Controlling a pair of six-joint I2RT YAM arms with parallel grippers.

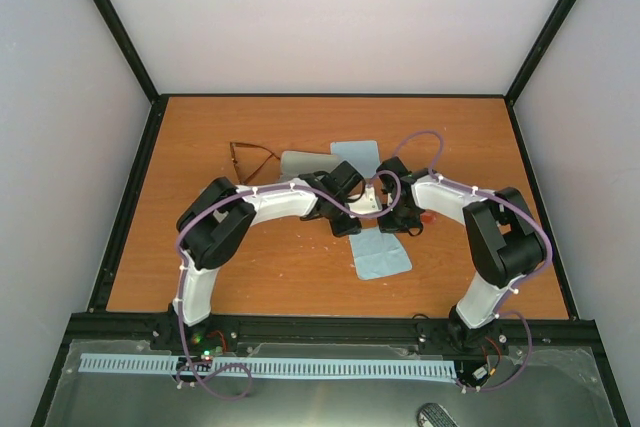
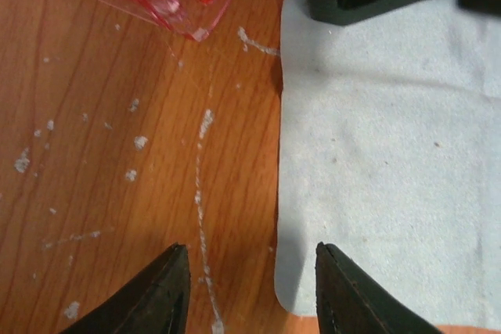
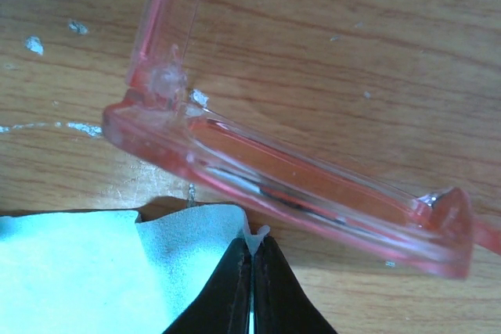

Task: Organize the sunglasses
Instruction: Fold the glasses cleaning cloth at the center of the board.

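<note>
The dark brown sunglasses [image 1: 252,155], thin and wire-like, lay in the upper left part of the table [image 1: 480,137], just beside a grey case [image 1: 300,162]. The left pincer [image 2: 250,271] stood spread, astride the edge of a blue cloth [image 2: 383,162]. The translucent red-orange sunglasses [image 3: 297,185] lay on the wood just beyond the right pincer [image 3: 252,267], which was pressed together on the cloth's corner.

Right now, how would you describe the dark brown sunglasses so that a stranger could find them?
On the wooden table, look beyond the left arm, just left of the grey case. The dark brown sunglasses lie there alone, thin as wire, unlike the translucent red-orange pair.
</note>
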